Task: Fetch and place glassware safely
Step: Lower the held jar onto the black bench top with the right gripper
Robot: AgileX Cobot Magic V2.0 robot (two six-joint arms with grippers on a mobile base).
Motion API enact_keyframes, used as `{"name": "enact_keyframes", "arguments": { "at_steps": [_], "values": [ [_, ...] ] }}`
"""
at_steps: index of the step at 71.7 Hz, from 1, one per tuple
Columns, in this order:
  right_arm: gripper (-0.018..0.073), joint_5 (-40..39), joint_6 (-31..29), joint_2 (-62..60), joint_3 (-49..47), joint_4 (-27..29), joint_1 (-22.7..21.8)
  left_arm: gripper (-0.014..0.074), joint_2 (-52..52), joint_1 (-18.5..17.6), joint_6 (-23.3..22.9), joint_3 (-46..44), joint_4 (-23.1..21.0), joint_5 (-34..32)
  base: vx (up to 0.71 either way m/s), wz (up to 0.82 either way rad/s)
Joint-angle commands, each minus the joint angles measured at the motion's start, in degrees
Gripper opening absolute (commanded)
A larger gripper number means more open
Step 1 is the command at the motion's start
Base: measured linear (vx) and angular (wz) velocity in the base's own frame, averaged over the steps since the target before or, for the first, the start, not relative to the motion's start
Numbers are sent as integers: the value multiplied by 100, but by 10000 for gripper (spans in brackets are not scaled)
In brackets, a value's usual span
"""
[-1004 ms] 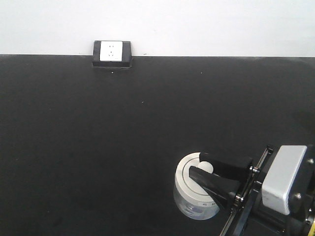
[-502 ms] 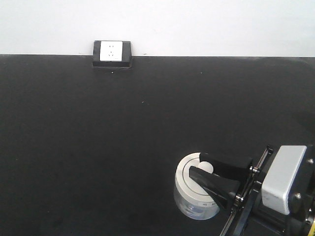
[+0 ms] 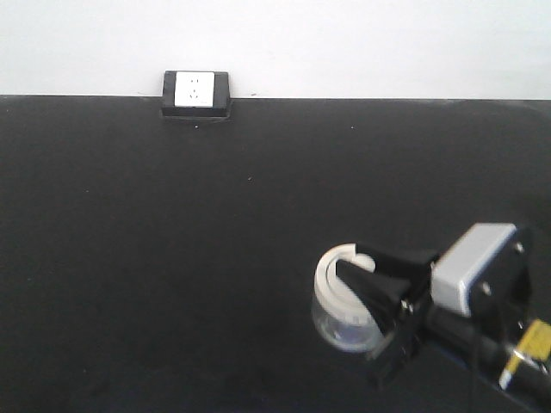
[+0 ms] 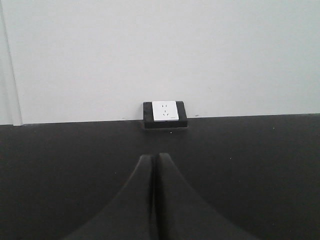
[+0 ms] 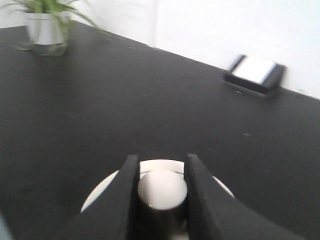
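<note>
Jar position: glass jar (image 3: 343, 320) on the near right part of the black table (image 3: 172, 258), well apart from the socket box (image 3: 196, 93) at the far edge; resting or just raised off the surface, cannot tell from these blurred views
Right gripper: right gripper (image 5: 161, 196) set narrow, clamped on the knob (image 5: 162, 186) of the lid (image 3: 334, 274); fingers (image 5: 129, 200) flanking the knob on both sides, apparently touching it; gripped by the knob only, not by the glass
Left gripper: left gripper (image 4: 154, 192) pressed together, pads meeting, nothing between; aimed at the socket box and the wall (image 4: 150, 50); jar nowhere in its view
Key relation: jar directly beneath and between the right fingertips; arm reaching in from the right and near side; knob axis roughly upright, perhaps leaning a little; right arm plainly the nearer one
Materials: clear glass body, squat and round, likely smooth and fragile; off-white round lid with a raised ring and central knob, ceramic or plastic, cannot tell; matte black tapering fingers
Surface: dark, dull, faintly speckled tabletop; probably some friction for setting down
Surroundings: potted plant (image 5: 45, 30) at a far corner in the right wrist view, well apart from the jar
Risk, as a judgement: lid possibly loose on the jar; lifting by the knob alone liable to leave or drop the glass; slow, level travel called for
</note>
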Motion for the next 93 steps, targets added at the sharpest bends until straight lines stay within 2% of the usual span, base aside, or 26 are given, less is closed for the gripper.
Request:
{"name": "enact_keyframes", "arguments": {
  "at_steps": [1, 12, 19, 24, 43, 60, 81, 93],
  "values": [
    [-1, -585, -987, 382, -426, 1418, -17, -7, 70, -44, -28, -150, -44, -408, 0, 0],
    [-1, -969, -2494, 1226, -841, 3202, -17, -7, 70, -44, -28, -150, -44, -408, 0, 0],
    [0, -1199, -2948, 1757, -1051, 3944, -17, -7, 70, -44, -28, -150, -44, -408, 0, 0],
    [1, -1318, -3154, 2171, -1215, 4244, -17, -7, 70, -44, -28, -150, -44, -408, 0, 0],
    [18, -1824, -3244, 3468, -1793, 4221, -17, -7, 70, -44, -28, -150, -44, -408, 0, 0],
    [43, -3287, -3180, 4337, -1844, 4221, -17, -7, 70, -44, -28, -150, -44, -408, 0, 0],
    [57, -3429, -3121, 4669, -1844, 4221, -17, -7, 70, -44, -28, -150, -44, -408, 0, 0],
    [100, -3464, -3117, 4799, -1844, 4222, -12, -7, 70, -44, -28, -150, -44, -408, 0, 0]
  ]
}}
